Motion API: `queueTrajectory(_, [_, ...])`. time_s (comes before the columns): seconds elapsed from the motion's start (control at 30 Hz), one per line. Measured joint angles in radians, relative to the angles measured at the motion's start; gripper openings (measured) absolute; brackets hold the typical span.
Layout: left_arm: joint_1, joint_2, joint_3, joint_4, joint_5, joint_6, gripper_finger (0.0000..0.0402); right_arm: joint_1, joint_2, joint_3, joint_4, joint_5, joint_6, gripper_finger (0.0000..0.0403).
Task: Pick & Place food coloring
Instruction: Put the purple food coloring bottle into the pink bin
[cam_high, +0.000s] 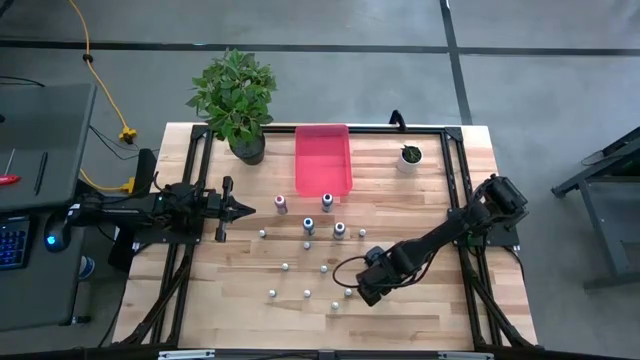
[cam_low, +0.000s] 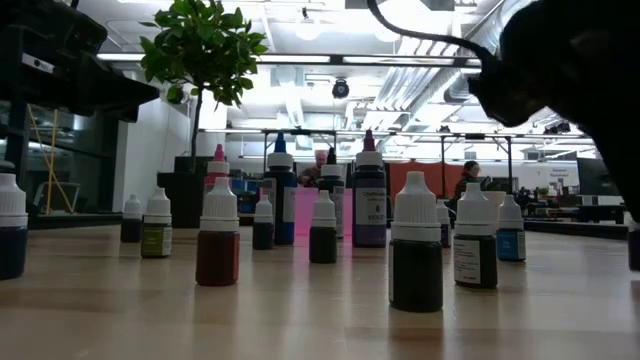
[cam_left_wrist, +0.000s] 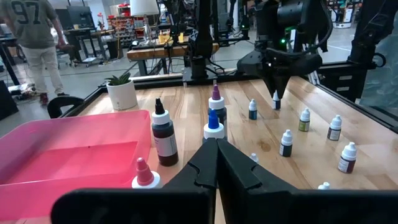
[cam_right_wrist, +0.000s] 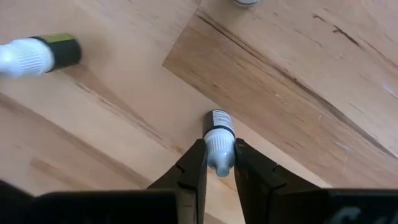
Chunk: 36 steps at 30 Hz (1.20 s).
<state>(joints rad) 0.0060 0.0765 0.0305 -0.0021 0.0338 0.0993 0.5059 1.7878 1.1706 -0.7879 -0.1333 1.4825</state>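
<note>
Several tiny white-capped food coloring bottles (cam_high: 308, 245) stand upright on the wooden table, with a few taller ones (cam_high: 327, 202) near the pink tray (cam_high: 323, 158). My right gripper (cam_high: 352, 288) is over the near right part of the group, pointing down and shut on one small bottle (cam_right_wrist: 217, 121). In the left wrist view it shows farther off (cam_left_wrist: 276, 93). My left gripper (cam_high: 245, 208) hovers left of the bottles, shut and touching nothing (cam_left_wrist: 216, 149). My right gripper pinches the small bottle's white cap (cam_right_wrist: 219, 146) between its two fingers (cam_right_wrist: 194, 163). It comes from above, pointing down. The bottle stands upright under the fingers; I cannot tell whether its base rests on the table.
A big potted plant (cam_high: 237, 100) stands at the far left corner and a small white pot (cam_high: 410, 158) at the far right. Another bottle (cam_right_wrist: 43, 53) stands close to the held one. A black frame (cam_high: 455, 180) edges the table. People move in the room beyond (cam_left_wrist: 37, 43).
</note>
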Motion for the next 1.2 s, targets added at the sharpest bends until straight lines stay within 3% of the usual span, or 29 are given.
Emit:
queueTrajectory(0.27, [0.000, 0.000, 0.000, 0.000, 0.000, 0.000, 0.0000, 0.000, -0.104, 0.000, -0.017, 0.009, -0.001, 0.0058])
queueTrajectory(0.43, [0.000, 0.000, 0.000, 0.000, 0.000, 0.000, 0.0000, -0.012, -0.234, 0.000, -0.011, 0.100, -0.032, 0.0057])
queueTrajectory(0.67, [0.000, 0.000, 0.000, 0.000, 0.000, 0.000, 0.0000, -0.117, -0.362, 0.066, 0.002, 0.208, -0.232, 0.0057])
queueTrajectory(0.93, [0.000, 0.000, 0.000, 0.000, 0.000, 0.000, 0.0000, -0.282, -0.312, 0.427, -0.246, 0.312, -0.601, 0.0057])
queueTrajectory(1.2, [0.000, 0.000, 0.000, 0.000, 0.000, 0.000, 0.0000, -0.482, -0.069, 0.927, -0.448, 0.339, -1.025, 0.0057])
